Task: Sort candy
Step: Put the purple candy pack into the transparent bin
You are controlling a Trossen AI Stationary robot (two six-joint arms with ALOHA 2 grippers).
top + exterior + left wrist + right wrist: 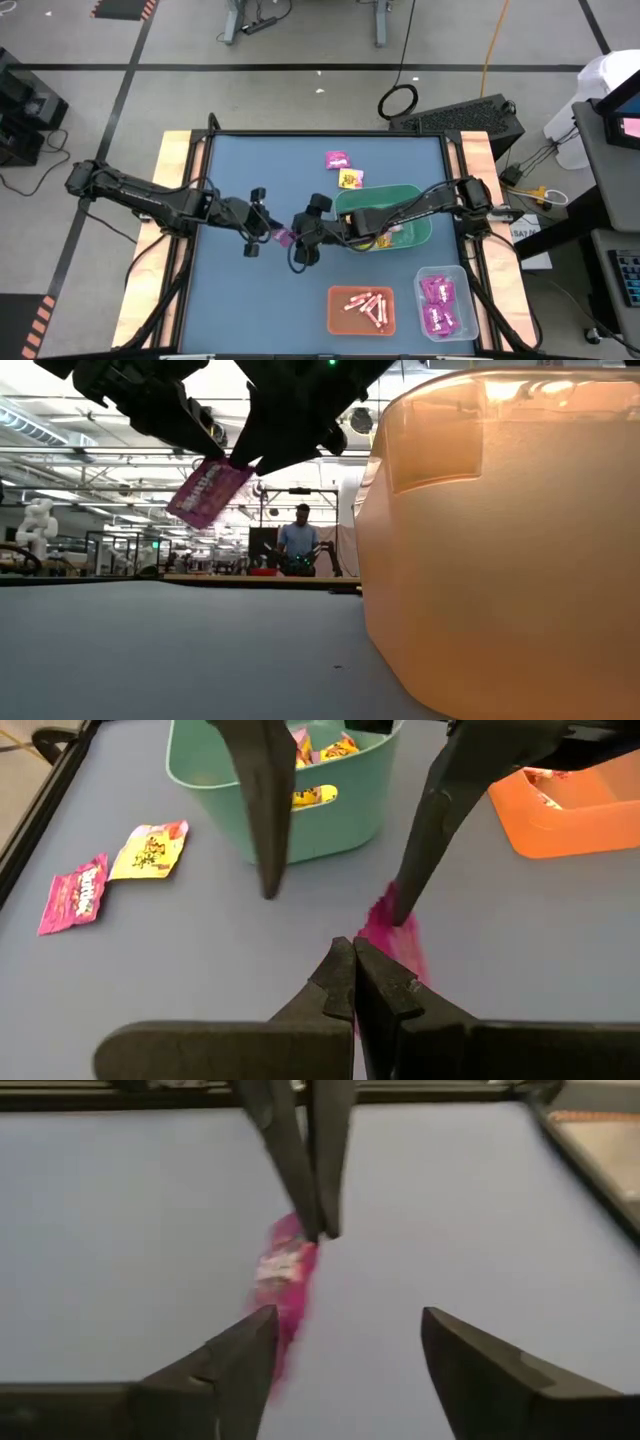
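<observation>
Magenta packet [283,1275] hangs above the table [300,290], pinched at its top edge by the left gripper [353,952], whose fingers are pressed together. The right gripper [345,1330] faces it with fingers spread wide, one finger just beside the packet and the other well apart from it. This looks like a handover, so the right gripper should centre the packet between its fingers and close on the free lower half before the left lets go; whether one finger already touches the wrapper I cannot tell.

Behind the right gripper stands the green bin [415,233], holding yellow sweets. Beyond the bin, a purple packet [338,159] and a yellow packet [350,179] lie loose. The orange bin [336,312] and the clear bin [455,275] stand off to one side. Nothing blocks the handover.
</observation>
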